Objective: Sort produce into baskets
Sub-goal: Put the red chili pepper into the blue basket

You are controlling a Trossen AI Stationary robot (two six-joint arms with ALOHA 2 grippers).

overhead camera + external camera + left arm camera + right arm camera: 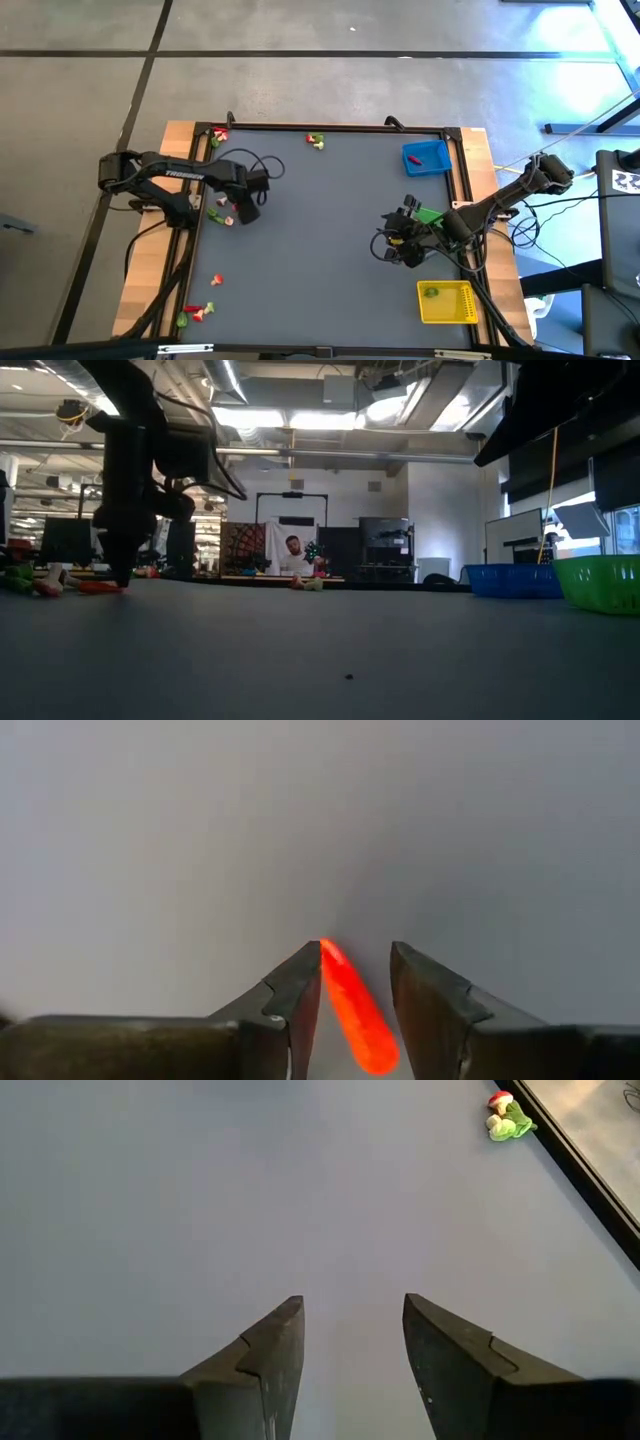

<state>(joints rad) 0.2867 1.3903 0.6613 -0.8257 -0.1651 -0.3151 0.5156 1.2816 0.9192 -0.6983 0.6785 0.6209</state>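
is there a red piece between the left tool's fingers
Yes, a slim red toy produce piece lies between the left tool's open fingers, on the grey table mat.

White lettering reading "TROSSEN" is showing along the left arm in the high view, the only wording legible anywhere in the scene. A white tag with dark marks is sitting on equipment at the right edge of that view, but its characters are proving too small to read. No other text, number or sign is appearing.
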